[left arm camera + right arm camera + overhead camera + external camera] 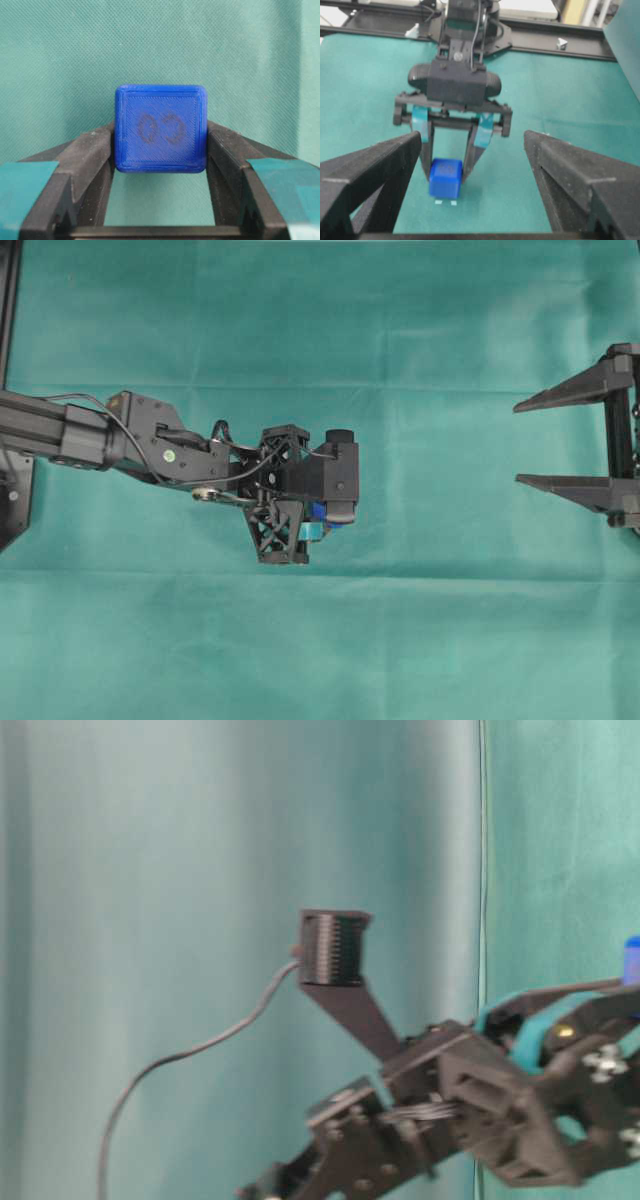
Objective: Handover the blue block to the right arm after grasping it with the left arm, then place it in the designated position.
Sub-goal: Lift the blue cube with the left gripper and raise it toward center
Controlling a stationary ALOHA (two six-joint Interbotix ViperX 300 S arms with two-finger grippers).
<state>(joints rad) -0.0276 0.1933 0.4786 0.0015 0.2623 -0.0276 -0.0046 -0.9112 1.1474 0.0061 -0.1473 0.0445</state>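
My left claw [160,200] is clamped on the blue block [161,129], one teal-taped finger pressed to each side face, as the left wrist view shows plainly. The block sits at the fingertips, its marked face toward that camera. From the right wrist view the same block [445,177] hangs low between the fingers, just above or on the green cloth [365,90]; I cannot tell whether it has cleared the cloth. Two small white marks [445,202] lie just beneath it in that view.

The relation I care about is where the block lies from the right claw [560,438]. In the overhead view the block [320,515] is a sliver of blue under the left claw [318,525] near the middle of the worktop [320,660], and the right claw stands well apart at the right edge, its two plain black fingers spread wide with nothing between them. Those fingers point back toward the block, so it lies straight ahead of them along their long axis. The block is a cube, so it has no long axis to line up.

The left arm [100,435] reaches in from the left, stretched across the cloth, its wrist tipped down so the fingers point at the surface. The right arm barely enters the overhead view. I judge the next step to be a lift and a carry toward the right claw
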